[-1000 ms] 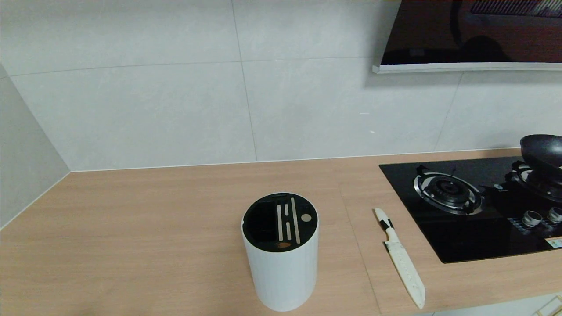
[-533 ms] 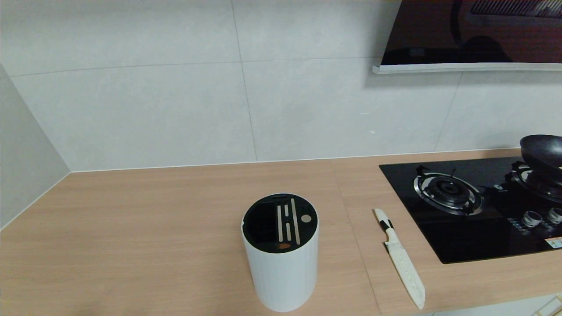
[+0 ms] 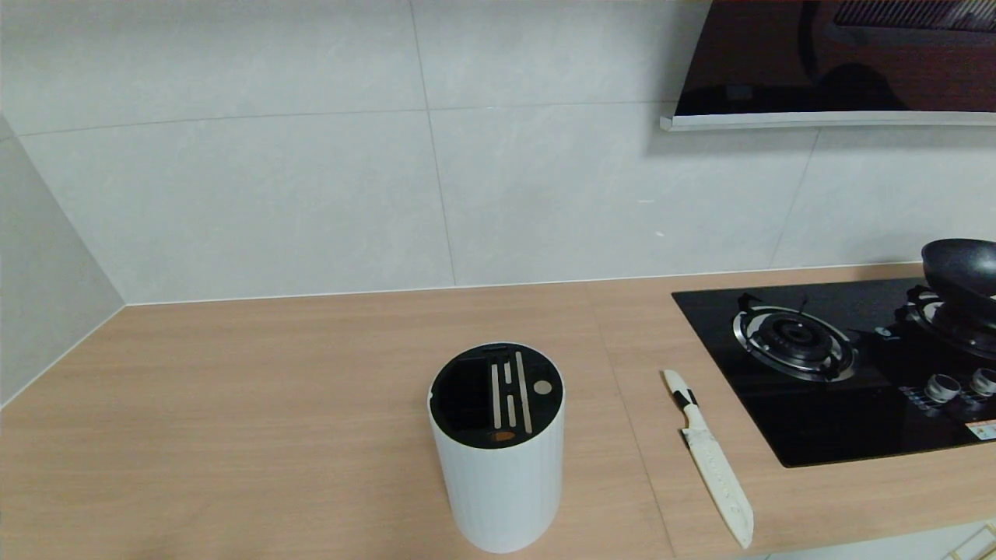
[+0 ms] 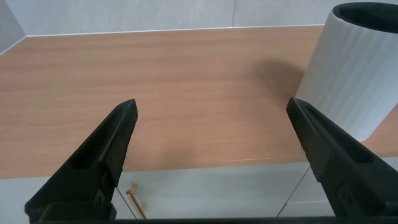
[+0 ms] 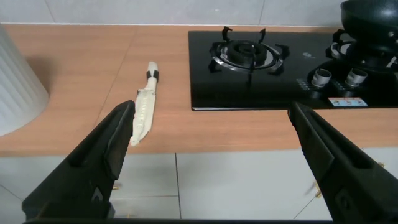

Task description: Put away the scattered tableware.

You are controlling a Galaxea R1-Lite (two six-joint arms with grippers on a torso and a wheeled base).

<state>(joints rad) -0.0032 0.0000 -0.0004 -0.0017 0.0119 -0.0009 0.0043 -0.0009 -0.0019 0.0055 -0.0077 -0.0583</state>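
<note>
A white knife with a black band on its handle lies flat on the wooden counter, between the holder and the hob. A white cylindrical knife holder with a black slotted top stands upright near the counter's front edge. My left gripper is open, held off the counter's front edge to the left of the holder. My right gripper is open too, out in front of the counter edge, with the knife beyond it. Neither holds anything.
A black gas hob takes up the counter's right side, with a dark pan on its far burner. A range hood hangs above. Tiled walls close the back and left. White cabinet fronts sit below the counter.
</note>
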